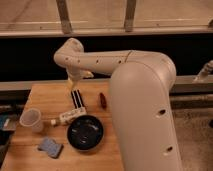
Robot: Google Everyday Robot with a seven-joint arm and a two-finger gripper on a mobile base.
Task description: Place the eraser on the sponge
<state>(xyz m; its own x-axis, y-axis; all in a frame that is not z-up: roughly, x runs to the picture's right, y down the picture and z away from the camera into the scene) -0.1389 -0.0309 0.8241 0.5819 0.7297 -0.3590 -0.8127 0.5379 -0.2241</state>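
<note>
Camera view: the end effector (75,83), spread wide and holding nothing, hangs over the far side of the desk (45,97), well above the far end of the eraser (77,98), a stance that would suit a grasp from above. The eraser lies flat on the desk; the sponge (50,147) rests well apart near the front left corner, beside the black bowl (85,132).
</note>
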